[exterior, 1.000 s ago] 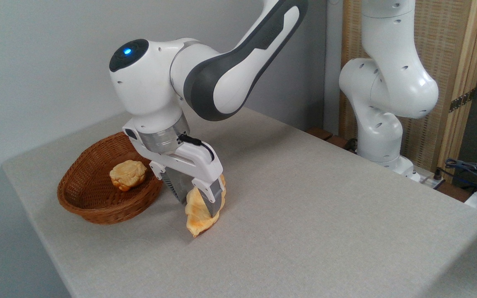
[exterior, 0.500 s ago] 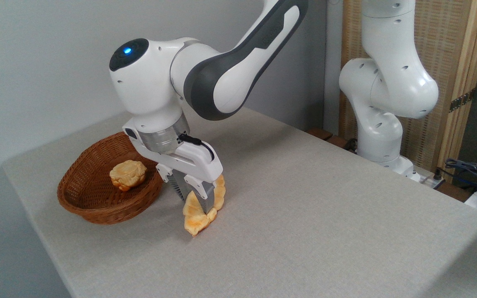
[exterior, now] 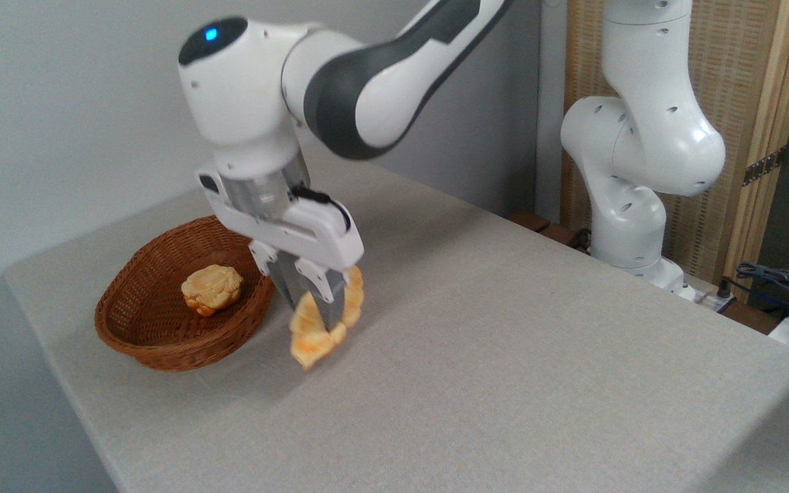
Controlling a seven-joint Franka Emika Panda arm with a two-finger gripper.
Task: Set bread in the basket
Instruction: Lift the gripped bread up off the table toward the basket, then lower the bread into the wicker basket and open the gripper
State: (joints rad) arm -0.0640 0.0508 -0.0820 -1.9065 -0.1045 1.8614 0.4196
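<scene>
Since the earlier frames the arm has risen, taking the bread [exterior: 309, 335] up off the table [exterior: 504, 356]. The gripper [exterior: 320, 316] is closed on the bread, pinching it across its middle. The bread hangs just right of the basket's rim, clear of the table, its long axis sloping from upper right down to lower left. A bun [exterior: 211, 288] sits inside the basket. The drop spot lies left of the gripper, over the rim.
</scene>
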